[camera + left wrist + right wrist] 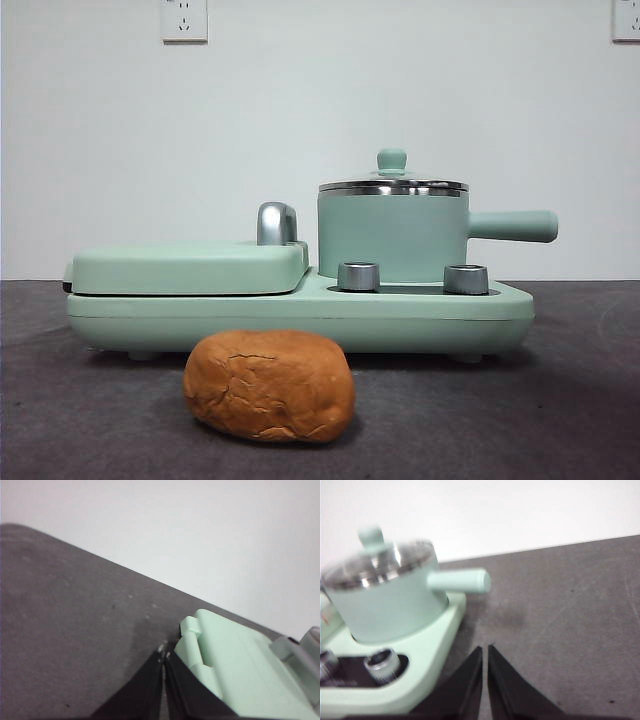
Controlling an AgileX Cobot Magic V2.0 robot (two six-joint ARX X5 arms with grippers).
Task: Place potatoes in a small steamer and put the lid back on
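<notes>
Front view: bread roll (270,386) lower centre, lidded steamer (393,234) centre-right. Left gripper (164,653) and right gripper (485,649) apparently hover, 2 jaw pairs nearly closed, empty.

White wall (320,90), dark grey tabletop (560,400)
</notes>
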